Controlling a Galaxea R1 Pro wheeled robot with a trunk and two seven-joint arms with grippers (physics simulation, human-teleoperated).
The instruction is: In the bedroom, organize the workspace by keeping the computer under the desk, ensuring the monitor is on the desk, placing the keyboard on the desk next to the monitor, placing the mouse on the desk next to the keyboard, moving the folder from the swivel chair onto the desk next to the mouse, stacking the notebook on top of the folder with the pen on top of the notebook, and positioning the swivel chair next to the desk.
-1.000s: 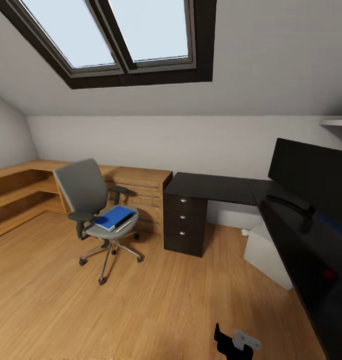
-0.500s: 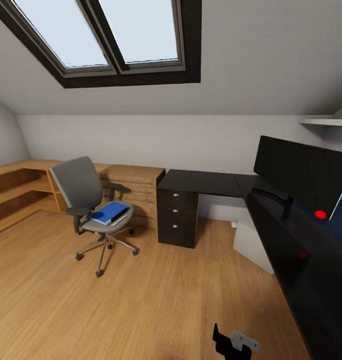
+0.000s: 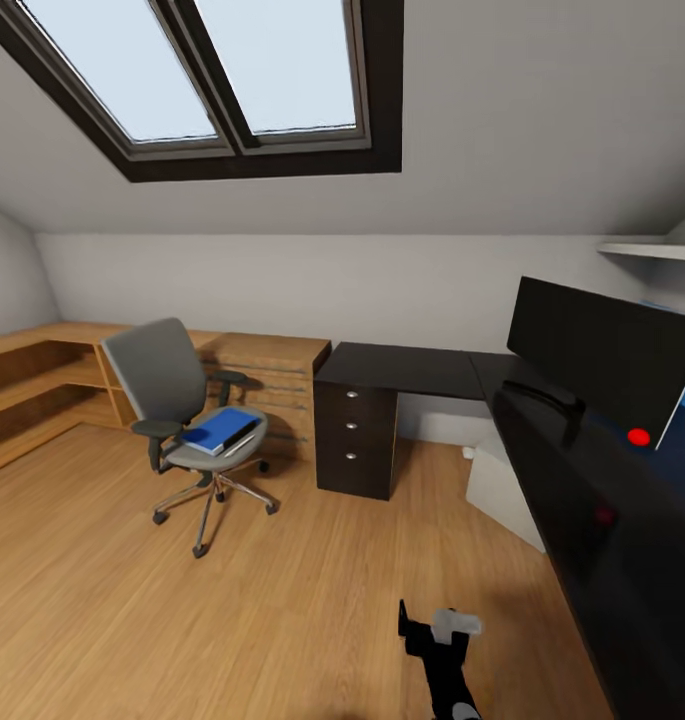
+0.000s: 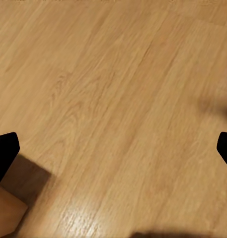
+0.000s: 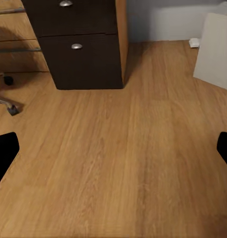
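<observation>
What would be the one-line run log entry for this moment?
phase: approaching | folder: on swivel chair | monitor: on desk | computer: under desk | both fingers: open, empty

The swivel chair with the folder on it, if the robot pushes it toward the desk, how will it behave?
The swivel chair probably rolls easily: wheeled base, smooth wood floor. It may swivel or veer if pushed off-centre. The folder lies loose on the seat and could slide.

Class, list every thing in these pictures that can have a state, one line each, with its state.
swivel chair: upright, standing away from the desk
folder: lying flat on the chair seat
monitor: upright on the desk, screen dark
desk: drawers shut
computer: standing on the floor under the desk
left hand: open, empty
right hand: open, empty
skylight: shut
</observation>
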